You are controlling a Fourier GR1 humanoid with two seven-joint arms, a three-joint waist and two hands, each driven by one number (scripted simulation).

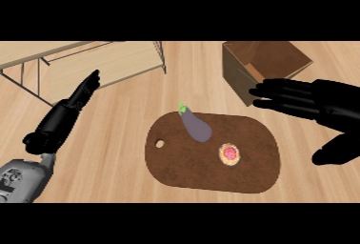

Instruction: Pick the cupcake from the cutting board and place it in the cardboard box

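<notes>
Only bare walls are seen inside the brown cardboard box (271,59) at 1 o'clock. The small round pink-topped cupcake (229,154) is seen on the dark oval cutting board (186,164) — toward its 4 o'clock. The black right hand (309,102) and black left hand (81,93) are held open.

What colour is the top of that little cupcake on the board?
The cupcake is pinkish-red on top with an orange rim, seen in the head view.
</notes>
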